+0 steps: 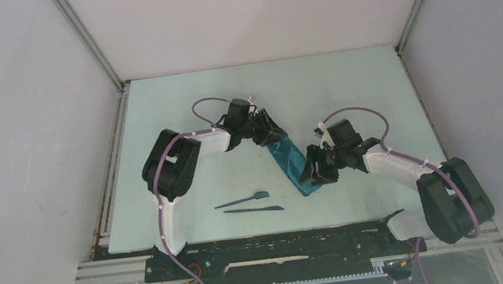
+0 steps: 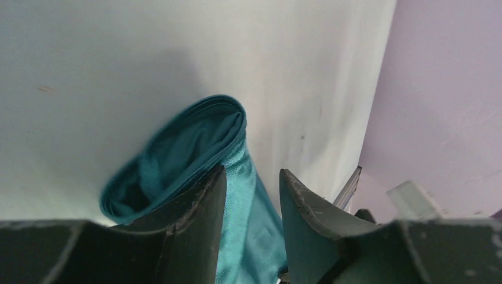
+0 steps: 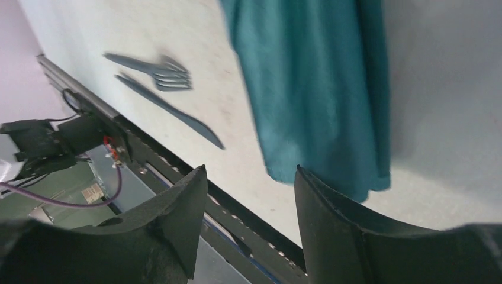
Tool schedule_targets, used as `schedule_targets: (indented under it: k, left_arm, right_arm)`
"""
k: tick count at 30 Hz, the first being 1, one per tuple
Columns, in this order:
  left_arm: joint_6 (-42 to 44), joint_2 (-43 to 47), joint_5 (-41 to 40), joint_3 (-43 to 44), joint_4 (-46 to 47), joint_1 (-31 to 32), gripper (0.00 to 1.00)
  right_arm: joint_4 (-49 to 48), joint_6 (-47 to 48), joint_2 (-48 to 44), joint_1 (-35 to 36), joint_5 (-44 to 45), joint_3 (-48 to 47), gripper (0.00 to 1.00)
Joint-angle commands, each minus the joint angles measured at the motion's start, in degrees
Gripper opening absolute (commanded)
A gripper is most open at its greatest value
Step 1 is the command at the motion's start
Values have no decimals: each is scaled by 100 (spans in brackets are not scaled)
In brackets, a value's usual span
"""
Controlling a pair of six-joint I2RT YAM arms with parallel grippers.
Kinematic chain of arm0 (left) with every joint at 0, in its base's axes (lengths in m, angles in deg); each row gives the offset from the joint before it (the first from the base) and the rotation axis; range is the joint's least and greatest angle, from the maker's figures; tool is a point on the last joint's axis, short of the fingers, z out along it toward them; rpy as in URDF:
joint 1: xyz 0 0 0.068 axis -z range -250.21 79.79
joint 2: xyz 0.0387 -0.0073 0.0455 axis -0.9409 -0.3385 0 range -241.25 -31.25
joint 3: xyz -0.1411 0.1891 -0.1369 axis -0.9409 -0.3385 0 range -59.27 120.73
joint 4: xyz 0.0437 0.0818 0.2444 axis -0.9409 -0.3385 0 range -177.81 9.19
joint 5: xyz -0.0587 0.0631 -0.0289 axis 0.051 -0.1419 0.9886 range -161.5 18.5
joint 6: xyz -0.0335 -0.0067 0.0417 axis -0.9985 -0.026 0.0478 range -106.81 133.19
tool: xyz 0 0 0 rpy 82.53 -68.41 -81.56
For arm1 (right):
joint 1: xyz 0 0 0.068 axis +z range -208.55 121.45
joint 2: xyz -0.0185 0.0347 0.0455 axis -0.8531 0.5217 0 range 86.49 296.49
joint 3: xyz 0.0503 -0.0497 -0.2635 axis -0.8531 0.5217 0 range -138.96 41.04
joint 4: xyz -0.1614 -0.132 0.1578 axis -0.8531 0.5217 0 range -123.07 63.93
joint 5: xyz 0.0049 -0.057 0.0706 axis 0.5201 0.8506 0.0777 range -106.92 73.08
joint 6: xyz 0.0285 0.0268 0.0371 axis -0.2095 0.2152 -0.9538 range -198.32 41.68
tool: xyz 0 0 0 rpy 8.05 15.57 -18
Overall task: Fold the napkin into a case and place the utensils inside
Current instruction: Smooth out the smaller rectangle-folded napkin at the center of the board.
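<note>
The napkin (image 1: 293,160) lies folded as a narrow teal case, slanting across the middle of the table. My left gripper (image 1: 272,131) is at its far end and is open. In the left wrist view the left gripper (image 2: 251,171) has a layer of the cloth (image 2: 177,148) in its gap, and the left finger (image 2: 201,201) sits against the case's gaping mouth. My right gripper (image 1: 310,171) hovers over the near end, open and empty (image 3: 250,168), above the cloth's edge (image 3: 308,77). The utensils lie left of the case: fork (image 1: 245,200) (image 3: 160,68) and knife (image 1: 255,209) (image 3: 171,109).
A black rail (image 1: 276,244) (image 3: 177,165) runs along the table's near edge, close under my right gripper. Grey enclosure walls (image 1: 24,141) stand on the left, right and back. The pale table surface (image 1: 343,87) stretches behind the case.
</note>
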Motion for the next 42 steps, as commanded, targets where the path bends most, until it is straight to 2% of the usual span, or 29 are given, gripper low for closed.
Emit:
schedule_targets:
  k: [1, 4, 7, 12, 16, 18, 23, 26, 28, 31, 36, 42]
  left_arm:
    - [-245, -463, 118, 328, 208, -176, 46]
    - [-135, -449, 228, 447, 76, -199, 47]
    - [65, 97, 222, 325, 9, -170, 55]
    - [54, 553, 495, 435, -37, -165, 61]
    - [-340, 170, 643, 569, 383, -173, 57]
    - [-423, -108, 596, 672, 503, -174, 55]
    - [-574, -778, 403, 632, 876, -222, 53]
    - [-584, -1057, 251, 593, 985, -375, 53]
    - [-645, -1202, 378, 698, 1027, -470, 53]
    - [-545, -1181, 508, 828, 993, -499, 55]
    - [-165, -459, 351, 636, 783, -458, 61]
    - [-30, 505, 343, 379, 504, -420, 67]
  right_arm:
    - [-631, 24, 197, -83, 128, 384, 63]
    - [-283, 185, 343, -66, 504, 330, 62]
    - [345, 254, -182, 117, 741, 11, 63]
    - [633, 207, -671, 196, 422, -436, 66]
    - [-260, -216, -141, 149, -450, -474, 66]
    - [-755, -383, 154, 145, -590, -419, 66]
    - [-2464, -809, 764, -177, -1250, 349, 66]
    - [-2773, -707, 1145, -404, -1282, 746, 66]
    - [-2546, -532, 1240, -535, -1206, 807, 66]
    - [-1803, -260, 797, -532, -851, 754, 66]
    - [-580, -144, -126, -176, -467, 200, 68]
    - [-1039, -578, 68, 98, -650, 121, 68]
